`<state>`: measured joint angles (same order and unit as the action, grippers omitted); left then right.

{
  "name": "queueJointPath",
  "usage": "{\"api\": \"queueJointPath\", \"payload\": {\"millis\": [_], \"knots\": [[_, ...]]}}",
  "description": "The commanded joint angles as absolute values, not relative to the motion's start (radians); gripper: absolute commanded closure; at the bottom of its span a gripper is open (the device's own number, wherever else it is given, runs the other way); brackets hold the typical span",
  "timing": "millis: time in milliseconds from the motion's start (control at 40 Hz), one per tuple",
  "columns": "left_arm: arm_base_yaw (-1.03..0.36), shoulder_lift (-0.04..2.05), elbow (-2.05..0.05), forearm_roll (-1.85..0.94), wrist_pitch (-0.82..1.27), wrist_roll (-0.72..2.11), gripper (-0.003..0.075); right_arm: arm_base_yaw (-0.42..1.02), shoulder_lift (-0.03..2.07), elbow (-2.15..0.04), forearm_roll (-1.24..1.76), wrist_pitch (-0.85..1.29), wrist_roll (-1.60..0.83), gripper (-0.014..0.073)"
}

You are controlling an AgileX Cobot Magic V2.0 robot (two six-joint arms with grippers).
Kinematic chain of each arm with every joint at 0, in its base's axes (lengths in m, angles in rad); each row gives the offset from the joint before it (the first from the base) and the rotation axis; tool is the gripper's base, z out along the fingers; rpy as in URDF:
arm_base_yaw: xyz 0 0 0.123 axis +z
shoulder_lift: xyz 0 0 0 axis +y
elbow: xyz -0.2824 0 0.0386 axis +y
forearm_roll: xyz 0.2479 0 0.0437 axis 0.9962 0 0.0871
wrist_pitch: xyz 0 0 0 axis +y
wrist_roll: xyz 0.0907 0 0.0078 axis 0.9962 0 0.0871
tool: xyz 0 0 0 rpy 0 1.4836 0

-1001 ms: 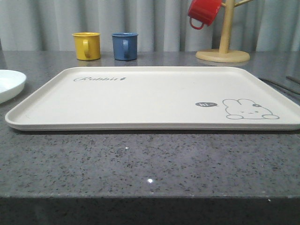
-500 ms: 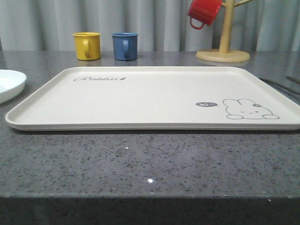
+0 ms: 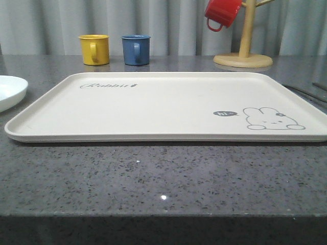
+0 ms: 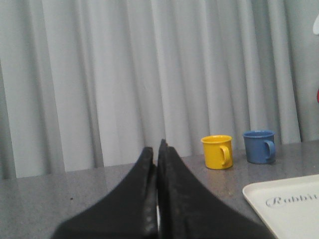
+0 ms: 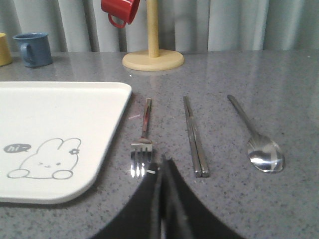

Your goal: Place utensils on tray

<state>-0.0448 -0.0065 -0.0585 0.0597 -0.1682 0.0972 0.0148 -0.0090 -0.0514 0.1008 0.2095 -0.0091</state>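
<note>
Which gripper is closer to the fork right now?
Right. The right gripper sits shut just short of the fork, whose tines lie beside its fingertips. The left gripper, also shut, is off by the tray's far corner, facing the mugs.

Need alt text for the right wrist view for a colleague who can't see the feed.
A fork, a pair of chopsticks and a spoon lie side by side on the grey counter, beside the cream rabbit tray, none on it. The right gripper, shut, sits near the fork's tines.
</note>
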Motion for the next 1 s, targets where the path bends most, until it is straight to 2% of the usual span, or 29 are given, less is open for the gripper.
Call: {"api": "queueJointPath", "payload": {"millis": [0, 225, 400, 551, 601, 651, 726, 826, 876, 926, 976], "knots": [[-0.043, 0.016, -0.199, 0.059, -0.102, 0.092, 0.0738, 0.009, -0.015, -0.201, 0.101, 0.238, -0.016, 0.0661], [-0.043, 0.221, -0.403, 0.061, 0.180, 0.092, 0.0738, 0.009, 0.185, -0.411, 0.101, 0.338, -0.016, 0.0659], [-0.043, 0.335, -0.440, 0.061, 0.177, 0.092, 0.0738, 0.009, 0.329, -0.477, 0.129, 0.336, -0.016, 0.0659], [-0.043, 0.346, -0.440, 0.061, 0.166, 0.092, 0.0737, 0.009, 0.340, -0.483, 0.139, 0.324, -0.016, 0.0657], [-0.043, 0.346, -0.440, 0.061, 0.166, 0.092, 0.0723, 0.009, 0.340, -0.483, 0.139, 0.324, -0.016, 0.0633], [-0.043, 0.346, -0.440, 0.061, 0.166, 0.092, 0.0676, 0.009, 0.340, -0.483, 0.139, 0.324, -0.016, 0.0574], [-0.043, 0.346, -0.440, 0.061, 0.166, 0.092, 0.0528, 0.009, 0.340, -0.483, 0.139, 0.324, -0.016, 0.0399], [-0.043, 0.346, -0.440, 0.061, 0.166, 0.092, 0.0224, 0.009, 0.340, -0.483, 0.139, 0.325, -0.016, 0.0158], [-0.043, 0.346, -0.440, 0.061, 0.166, 0.092, 0.0107, 0.009, 0.340, -0.483, 0.139, 0.325, -0.016, 0.0069], [-0.043, 0.346, -0.440, 0.061, 0.166, 0.092, 0.0028, 0.009, 0.340, -0.483, 0.139, 0.325, -0.016, 0.0003], [-0.043, 0.346, -0.440, 0.061, 0.166, 0.092, 0.0018, 0.009, 0.340, -0.483, 0.139, 0.325, -0.016, -0.0023]]}}
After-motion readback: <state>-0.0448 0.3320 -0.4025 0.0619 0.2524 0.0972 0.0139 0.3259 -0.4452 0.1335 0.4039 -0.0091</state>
